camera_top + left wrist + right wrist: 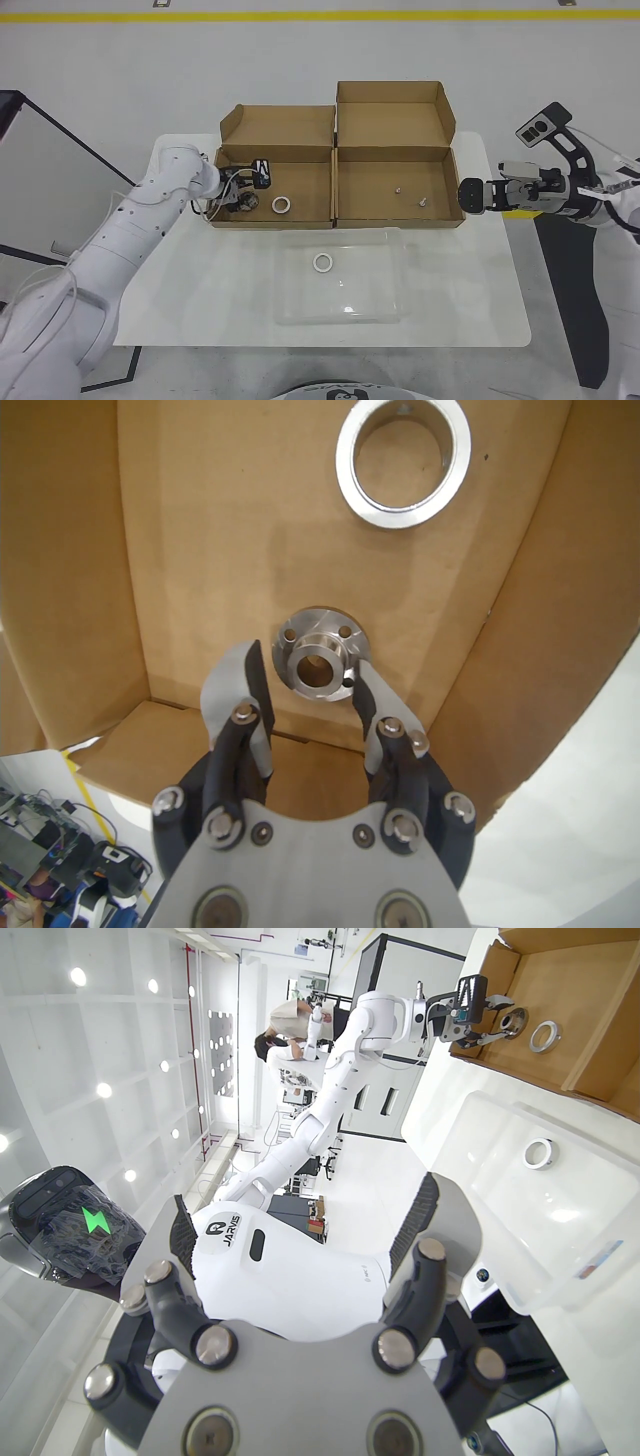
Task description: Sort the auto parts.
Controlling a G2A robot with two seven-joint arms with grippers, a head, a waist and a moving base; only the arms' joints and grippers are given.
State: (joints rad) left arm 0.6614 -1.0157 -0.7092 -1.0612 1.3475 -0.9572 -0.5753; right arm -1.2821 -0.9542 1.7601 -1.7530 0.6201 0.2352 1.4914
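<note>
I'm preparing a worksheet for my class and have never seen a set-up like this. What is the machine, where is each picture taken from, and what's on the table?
It is a two-armed robot at a white table. The top view looks down from above its arms. The other two pictures come from a camera on each wrist.

On the table are two open cardboard boxes and a clear tray holding one ring. The left box holds a second ring and a flanged hub. The right box holds two small parts.

The left gripper is open around the hub, not gripping it. The right gripper is open and empty, beside the right box.
</note>
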